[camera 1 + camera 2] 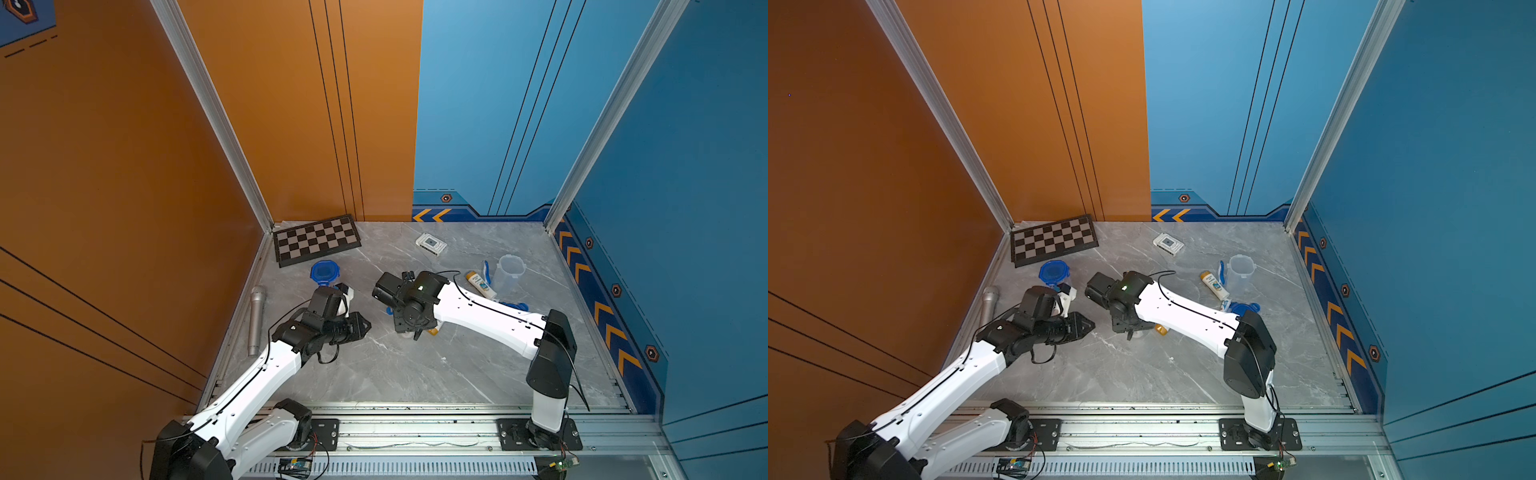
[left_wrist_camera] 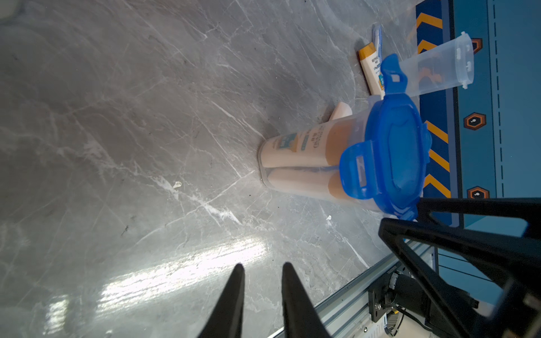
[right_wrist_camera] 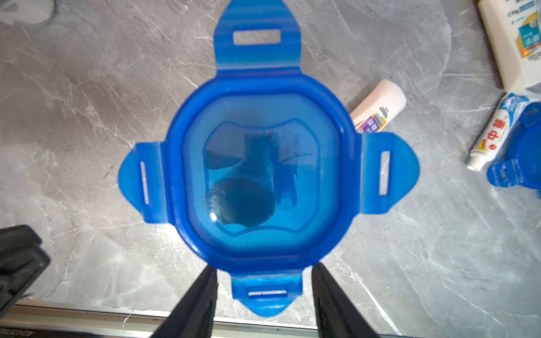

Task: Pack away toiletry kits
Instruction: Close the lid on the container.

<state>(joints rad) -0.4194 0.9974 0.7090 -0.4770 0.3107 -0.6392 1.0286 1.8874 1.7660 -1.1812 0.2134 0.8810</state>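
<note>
In the middle of the surface (image 1: 415,374) the filled cup (image 2: 307,158) stands under the right hand (image 3: 263,266), which is open astride one unclipped tab of its lid (image 3: 260,175). Off-centre pressing could tip it. The left hand (image 2: 262,264) is slightly parted and empty.

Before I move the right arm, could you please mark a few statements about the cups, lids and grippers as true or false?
1. A blue lid sits on the cup under the right gripper. True.
2. Its tabs are clipped down. False: all four flare outward.
3. The left gripper grips that lid too. False: its fingers hold nothing.
4. The clear cup by the blue side wall has no lid. True.
5. The microphone stands upright. False: it lies flat on the table.
</note>
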